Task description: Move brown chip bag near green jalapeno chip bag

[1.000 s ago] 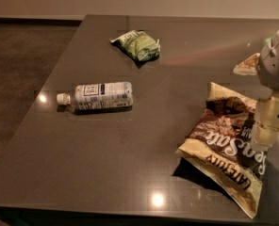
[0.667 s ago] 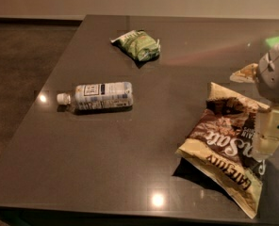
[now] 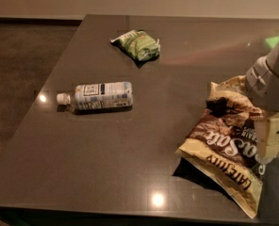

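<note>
Crinkles cover the brown chip bag (image 3: pixel 224 147), dark-fronted with tan-yellow edges and white lettering, at the glossy table's (image 3: pixel 120 173) near right, the cream gripper (image 3: pixel 270 142) over its right edge, open, not holding it.

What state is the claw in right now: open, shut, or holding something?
The claw: at the right edge of the table, against the brown chip bag; open, not holding the bag.
</note>
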You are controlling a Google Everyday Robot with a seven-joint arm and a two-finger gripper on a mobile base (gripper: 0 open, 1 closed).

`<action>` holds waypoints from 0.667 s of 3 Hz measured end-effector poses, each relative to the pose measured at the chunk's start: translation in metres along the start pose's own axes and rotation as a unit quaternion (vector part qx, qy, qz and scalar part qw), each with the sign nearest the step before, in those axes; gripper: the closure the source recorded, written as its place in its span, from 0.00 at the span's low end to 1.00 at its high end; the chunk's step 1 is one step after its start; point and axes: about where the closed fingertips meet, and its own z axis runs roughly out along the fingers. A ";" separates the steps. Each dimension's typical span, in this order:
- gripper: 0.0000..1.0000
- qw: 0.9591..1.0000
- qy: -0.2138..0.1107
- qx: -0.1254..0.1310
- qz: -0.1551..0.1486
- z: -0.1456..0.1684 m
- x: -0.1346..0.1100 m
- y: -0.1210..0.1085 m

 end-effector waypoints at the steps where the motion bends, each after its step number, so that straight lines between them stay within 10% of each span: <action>1: 0.00 0.998 0.016 -0.030 -0.059 0.009 0.006 0.003; 2: 0.24 0.993 0.038 -0.048 -0.101 0.013 0.016 0.006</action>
